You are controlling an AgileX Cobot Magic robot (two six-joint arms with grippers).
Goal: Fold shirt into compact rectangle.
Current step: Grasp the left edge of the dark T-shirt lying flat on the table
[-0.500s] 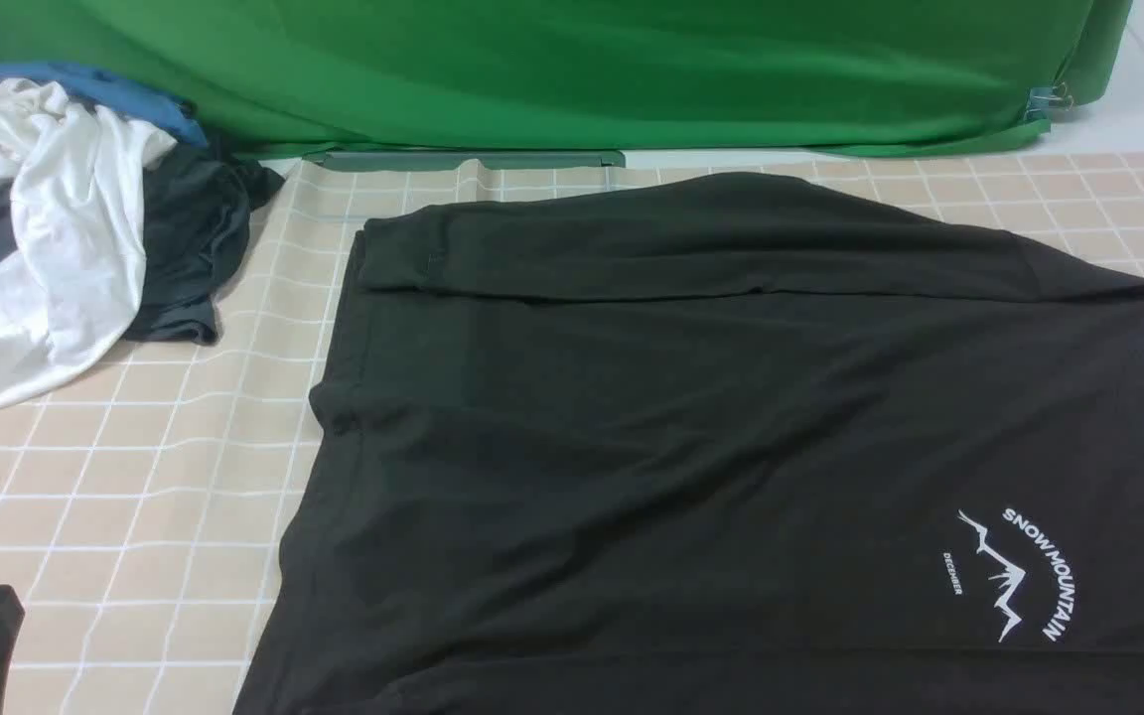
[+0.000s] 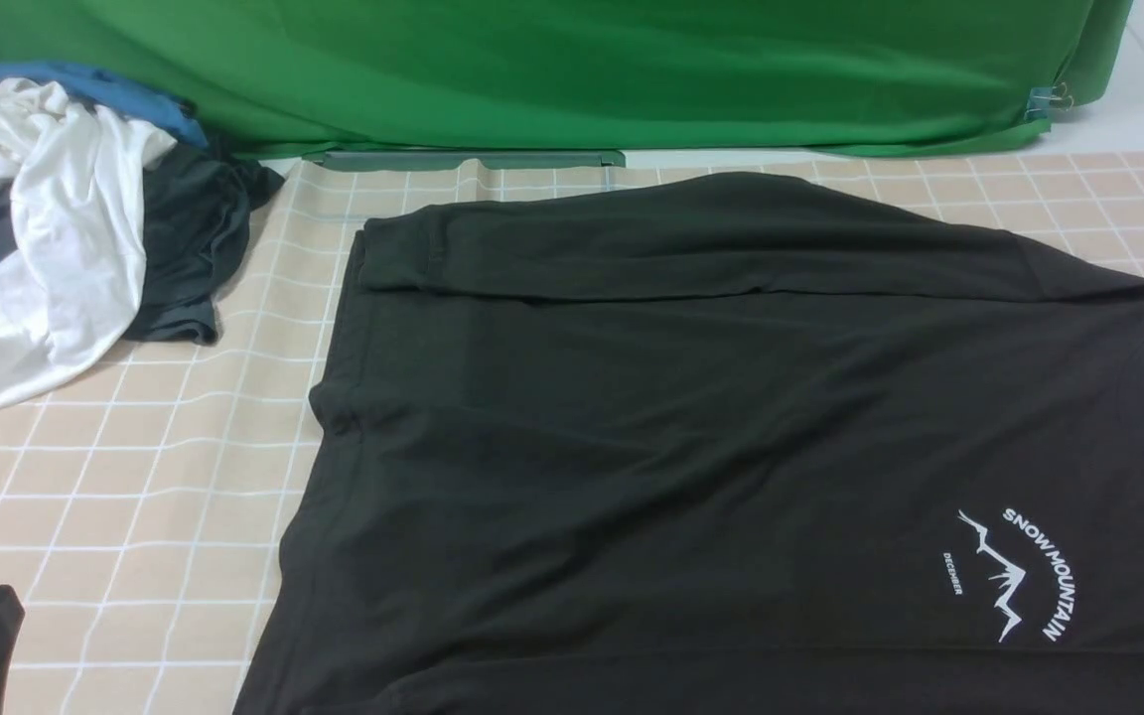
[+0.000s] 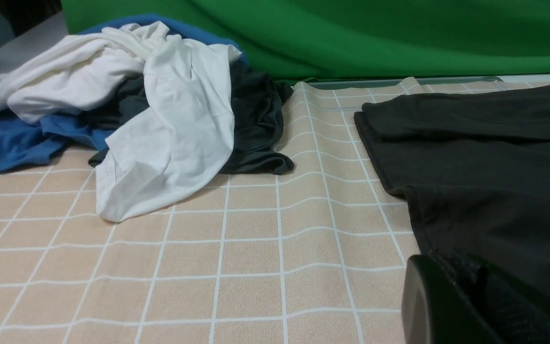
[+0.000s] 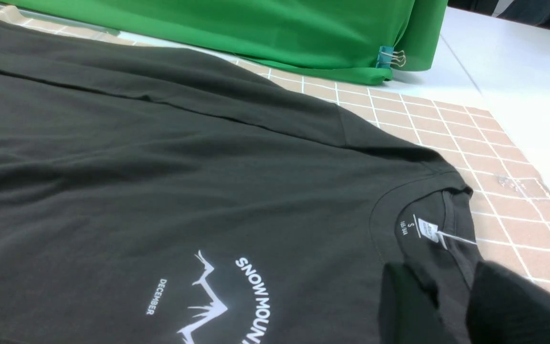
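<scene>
So far, you have the black shirt (image 2: 691, 427) spread on the table (image 2: 125, 516), both long edges apparently folded inward; crosswise folds remain; left gripper (image 3: 466, 267) closed, right gripper (image 4: 451, 286) parted, apparently empty.

black shirt (image 2: 691, 417), spread flat, far sleeve folded inward

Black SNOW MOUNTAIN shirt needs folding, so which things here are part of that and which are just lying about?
Part of the job:
- black SNOW MOUNTAIN shirt
- left gripper
- right gripper

Just lying about:
- crumpled white garment
- blue garment
- smaller dark garment
</scene>
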